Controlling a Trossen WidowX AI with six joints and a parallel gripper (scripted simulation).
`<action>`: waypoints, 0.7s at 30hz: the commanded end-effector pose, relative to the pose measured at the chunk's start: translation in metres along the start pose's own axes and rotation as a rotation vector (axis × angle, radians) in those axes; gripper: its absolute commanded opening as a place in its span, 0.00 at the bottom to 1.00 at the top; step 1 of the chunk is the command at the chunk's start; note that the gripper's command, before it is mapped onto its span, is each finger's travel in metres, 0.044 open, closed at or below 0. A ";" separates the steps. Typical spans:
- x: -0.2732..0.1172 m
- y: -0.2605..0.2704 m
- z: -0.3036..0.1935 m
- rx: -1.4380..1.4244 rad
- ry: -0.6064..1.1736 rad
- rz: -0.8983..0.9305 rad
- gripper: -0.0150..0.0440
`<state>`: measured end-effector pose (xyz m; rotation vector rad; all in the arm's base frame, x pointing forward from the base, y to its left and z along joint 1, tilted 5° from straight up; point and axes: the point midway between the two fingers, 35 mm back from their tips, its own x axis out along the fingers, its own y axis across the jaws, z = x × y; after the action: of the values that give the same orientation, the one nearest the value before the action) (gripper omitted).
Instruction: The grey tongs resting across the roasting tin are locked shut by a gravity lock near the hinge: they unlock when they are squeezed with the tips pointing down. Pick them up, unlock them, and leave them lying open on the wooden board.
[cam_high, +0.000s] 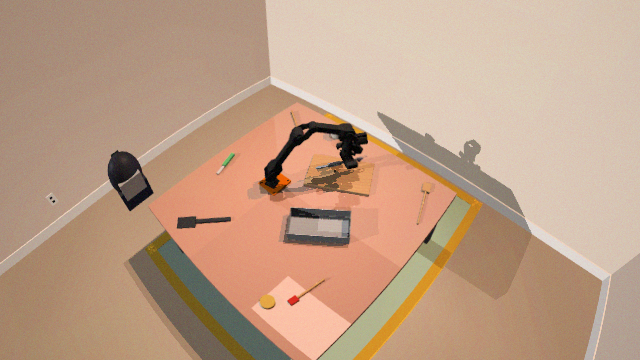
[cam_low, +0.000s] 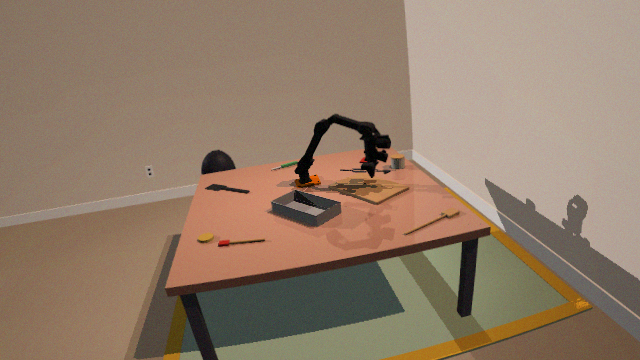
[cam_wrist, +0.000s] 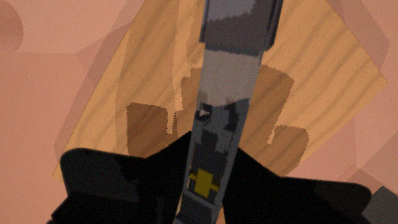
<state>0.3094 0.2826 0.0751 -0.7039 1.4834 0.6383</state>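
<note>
The tongs (cam_high: 332, 163) (cam_low: 352, 170) (cam_wrist: 227, 77) are off the tin and in the air over the wooden board, so the picking up is done; laying them down is not.

The table (cam_high: 240, 260) (cam_low: 300, 260) (cam_wrist: 30, 100) carries everything. On it the robot arm (cam_high: 286, 150) (cam_low: 312, 142) is rooted between ten and eleven o'clock from the tin in the top view, and it arches over to the board. The board (cam_high: 362, 187) (cam_low: 377, 199) (cam_wrist: 345, 65) lies at about one o'clock from the tin, with the arm's shadow across it. The roasting tin (cam_high: 320, 240) (cam_low: 295, 214) no longer has the tongs across it.

The claw (cam_high: 350, 161) (cam_low: 371, 170) (cam_wrist: 205, 139) is pinching the tongs, one finger on each side. In the wrist view they run from twelve o'clock down to between six and seven, and from the side they look roughly level — not pointed tips down. Near the lower end of that view is a small yellow piece (cam_wrist: 204, 182), perhaps part of the lock, though its setting cannot be read.

Whether the unlocking is done I cannot tell. If it is not, the tips need to point down during a squeeze; if it is, what is left is to lower the tongs, let go and see them lie open. Letting go while they are locked would leave them shut on the board — the main risk now.
</note>
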 end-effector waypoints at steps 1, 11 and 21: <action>0.006 -0.001 -0.001 -0.004 0.004 -0.006 0.00; 0.021 -0.001 -0.004 -0.003 0.012 -0.006 0.00; 0.021 0.000 -0.004 0.001 0.013 0.000 0.27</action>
<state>0.3068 0.2790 0.0541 -0.7085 1.4956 0.6342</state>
